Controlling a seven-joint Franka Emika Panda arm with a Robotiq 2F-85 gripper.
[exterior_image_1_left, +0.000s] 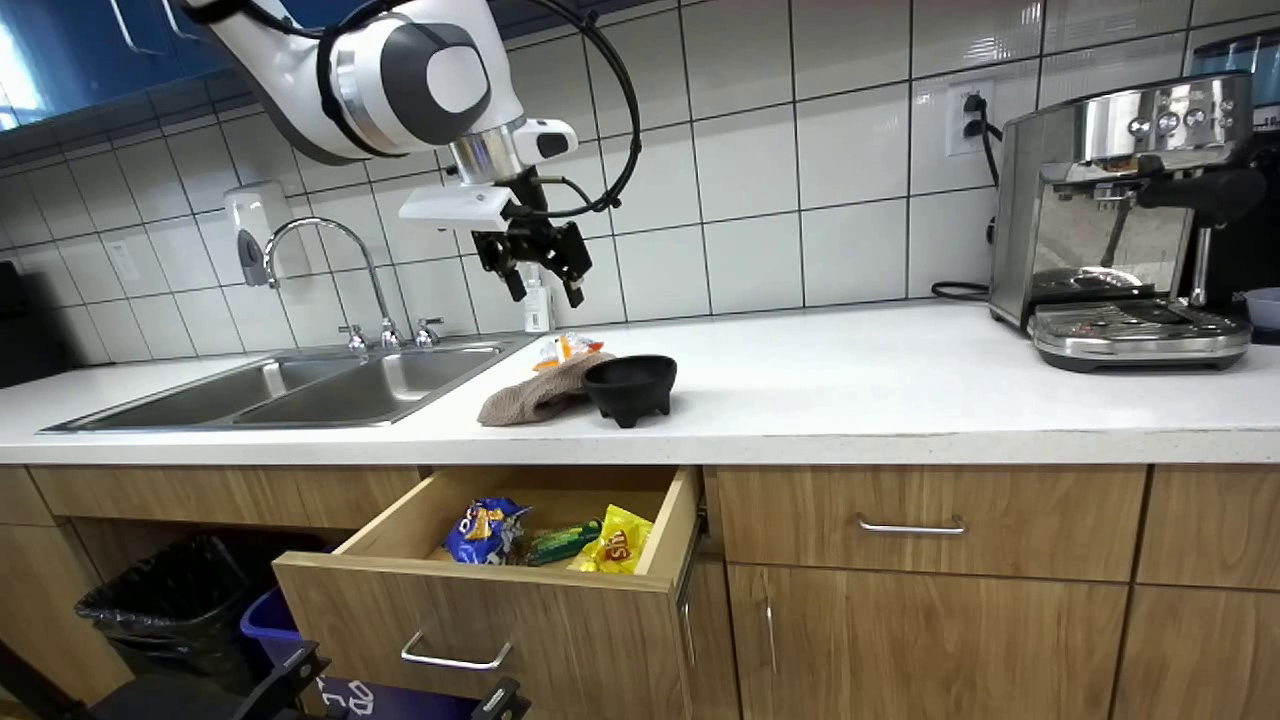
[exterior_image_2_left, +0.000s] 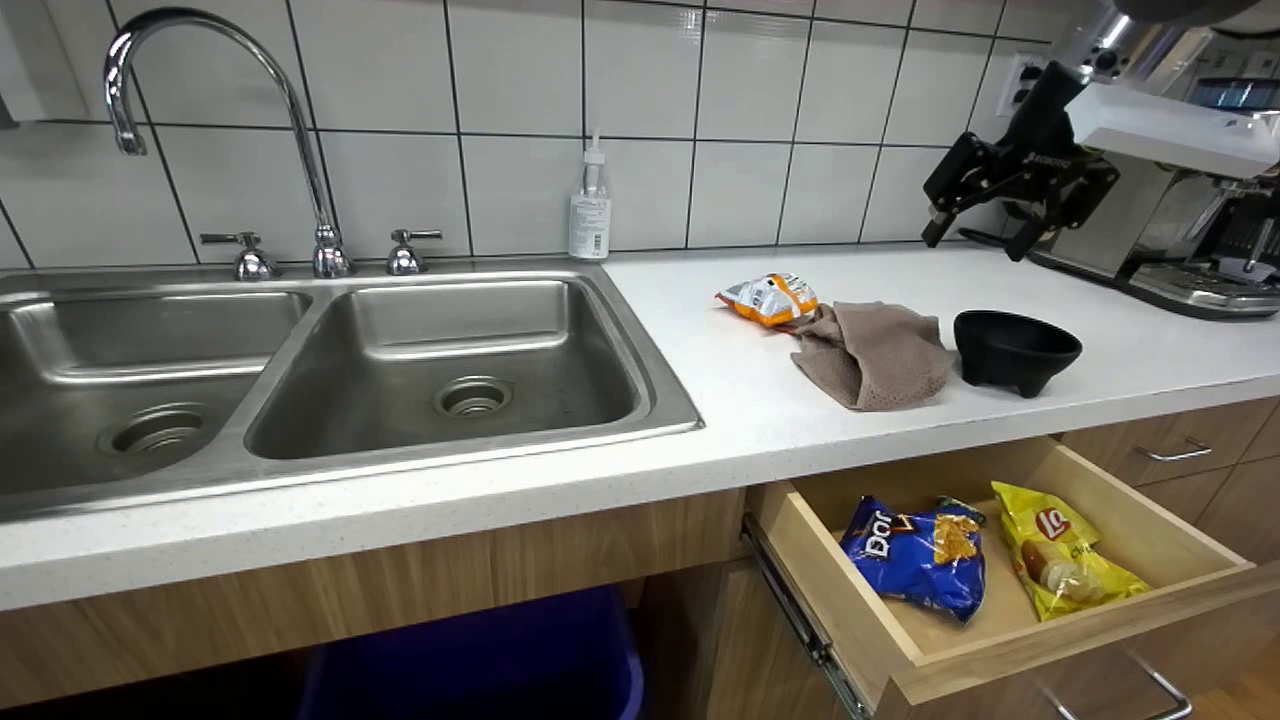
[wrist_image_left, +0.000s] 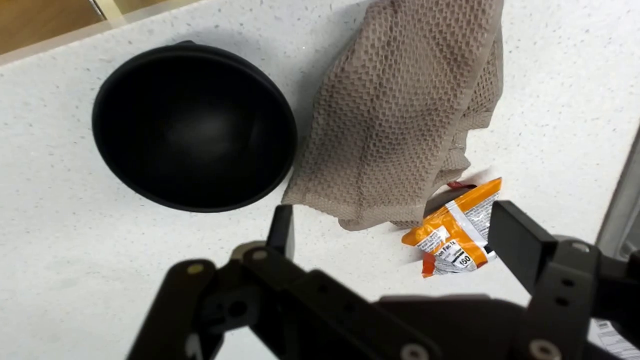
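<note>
Fingers (wrist_image_left: 522, 242): I saw that they stood wide apart, above the tabletop (exterior_image_1_left: 900, 390) | Cloth (wrist_image_left: 390, 120): it lay crumpled there, between the black bowl (wrist_image_left: 195, 130) and the orange-and-white snack bag (wrist_image_left: 465, 235) | Drawer (exterior_image_1_left: 560, 610): it stood pulled out below, and inside lay a blue bag (exterior_image_2_left: 920, 555) and a yellow bag (exterior_image_2_left: 1060, 550)

Blk bowl (wrist_image_left: 195, 130), brn honeycomb cloth (wrist_image_left: 395, 115), orng/wht pkt (wrist_image_left: 459, 231), speckled wht ctr (wrist_image_left: 55, 240)

Bright light, soft shadows, slight glare

Blue bag (exterior_image_2_left: 920, 560) — “Dor”, yellow bag (exterior_image_2_left: 1062, 558) — “La”, orange packet (wrist_image_left: 457, 232) “60”
</note>
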